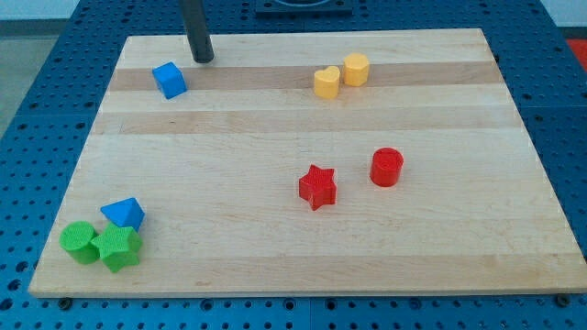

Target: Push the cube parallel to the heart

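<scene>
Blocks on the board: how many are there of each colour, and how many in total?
Blue: 2, cube and triangle
Yellow: 2, heart and hexagon
Red: 2, star and cylinder
Green: 2, cylinder and star
Total: 8

Lighting: bright, even, diffuse, from overhead. Shadows: short and soft, tight beneath each block. Glare: faint pale sheen on the wooden board (275,110) toward the view's top. Focus: sharp throughout. Edge distortion: slight.
</scene>
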Tool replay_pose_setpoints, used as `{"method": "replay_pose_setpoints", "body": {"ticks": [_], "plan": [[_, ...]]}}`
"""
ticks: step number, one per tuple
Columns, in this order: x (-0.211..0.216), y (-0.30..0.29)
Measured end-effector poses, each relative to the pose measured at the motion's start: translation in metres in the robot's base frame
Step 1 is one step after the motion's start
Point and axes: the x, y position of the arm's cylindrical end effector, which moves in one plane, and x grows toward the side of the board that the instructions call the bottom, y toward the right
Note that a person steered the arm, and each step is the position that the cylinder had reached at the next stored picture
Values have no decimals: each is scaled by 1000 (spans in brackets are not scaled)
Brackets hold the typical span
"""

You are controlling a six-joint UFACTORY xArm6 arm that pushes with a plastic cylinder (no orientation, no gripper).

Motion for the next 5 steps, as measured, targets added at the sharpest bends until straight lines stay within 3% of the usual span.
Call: {"method": "replay_pose_setpoints", "body": {"ticks": [1,2,3,5], "plan": [[34,-14],[105,-25],[128,-27],[41,-26]]}}
